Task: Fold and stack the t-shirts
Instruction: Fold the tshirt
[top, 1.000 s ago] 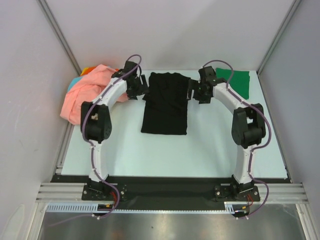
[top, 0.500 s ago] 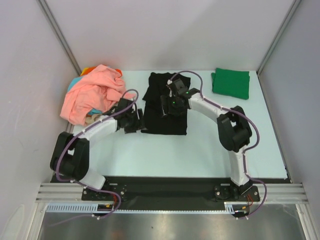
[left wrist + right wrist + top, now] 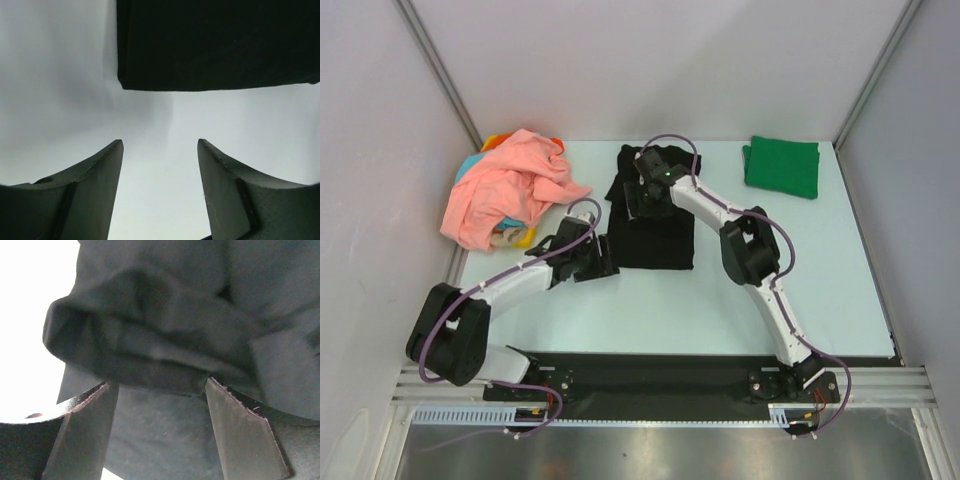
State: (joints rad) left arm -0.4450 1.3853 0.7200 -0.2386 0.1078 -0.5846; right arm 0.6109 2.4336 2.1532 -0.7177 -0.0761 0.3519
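Black t-shirt (image 3: pixel 660 240): lies flat as a long narrow panel on the middle of the tabletop (image 3: pixel 770 270), towards the far edge. Its outline is little altered from a second ago.

Change noted: the left arm has left the far end of the garment. The right gripper (image 3: pixel 648 200) has swung in from the right side and now sits over the far-left part of the shirt. The left gripper (image 3: pixel 598 262) has pulled back to the shirt's near-left corner. Judgement: the lengthwise folds appear finished and the crosswise fold is being set up; no cloth is secured yet.

Right arm: stretched leftwards across the garment. Right wrist view shows the fingers (image 3: pixel 85 435) spread, a bunched roll of black cloth (image 3: pixel 165 330) lying across their tips, not pinched.

Left arm: low and extended from the near-left. Its fingers (image 3: pixel 90 195) are spread and empty, the shirt's corner (image 3: pixel 215 45) just ahead, apart from them.

Other shirts: green one (image 3: pixel 782 165) folded at the far-right corner; salmon-pink one (image 3: pixel 505 195) heaped unfolded at the far-left corner.
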